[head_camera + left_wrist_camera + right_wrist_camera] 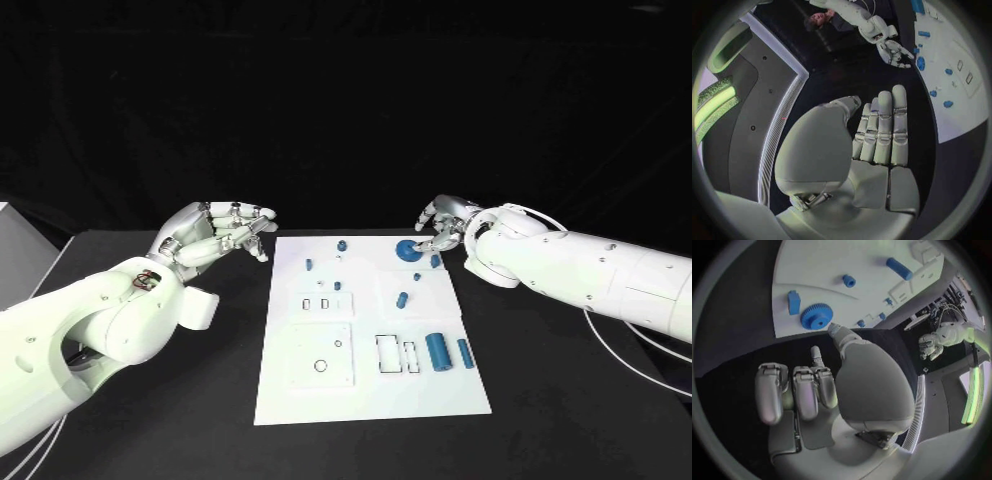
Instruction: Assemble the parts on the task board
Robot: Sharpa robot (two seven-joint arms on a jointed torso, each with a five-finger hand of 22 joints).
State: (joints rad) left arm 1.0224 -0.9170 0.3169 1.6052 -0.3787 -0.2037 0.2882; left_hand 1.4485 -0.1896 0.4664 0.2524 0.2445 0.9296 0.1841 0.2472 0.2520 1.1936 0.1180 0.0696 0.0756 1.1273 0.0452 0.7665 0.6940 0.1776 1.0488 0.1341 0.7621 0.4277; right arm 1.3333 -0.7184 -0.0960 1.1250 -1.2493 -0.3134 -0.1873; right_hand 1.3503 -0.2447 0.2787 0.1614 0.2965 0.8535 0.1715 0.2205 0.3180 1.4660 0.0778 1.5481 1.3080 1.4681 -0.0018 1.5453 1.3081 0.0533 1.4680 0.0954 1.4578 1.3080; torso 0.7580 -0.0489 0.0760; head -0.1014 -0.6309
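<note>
The white board (371, 330) lies in the middle of the black table (577, 400), with small blue parts scattered across it. Note the blue gear (410, 250) lying flat near the board's far right corner, a small blue block (436, 261) just beside it at the right edge, and two blue cylinders (437, 353) lying side by side near the right edge toward the near end. Smaller blue pegs (342, 245) stand along the far edge.

Your right hand (443, 225) hangs over the far right corner, holding nothing. In the right wrist view, one fingertip (834, 329) reaches out to the rim of the gear (817, 316), while the other fingers (795, 390) are curled loosely in; whether the tip is touching the gear cannot be told. Your left hand (219, 232) waits off the board's far left corner, empty, its fingers (882, 127) straight and close together in the left wrist view.

The step in hand appears to be picking up the gear. Because it lies flat and thin, bring a second finger to the opposite rim before lifting, and avoid nudging the block beside it. Pinch across the toothed edge, lift straight up, and keep the left hand clear of the board.
</note>
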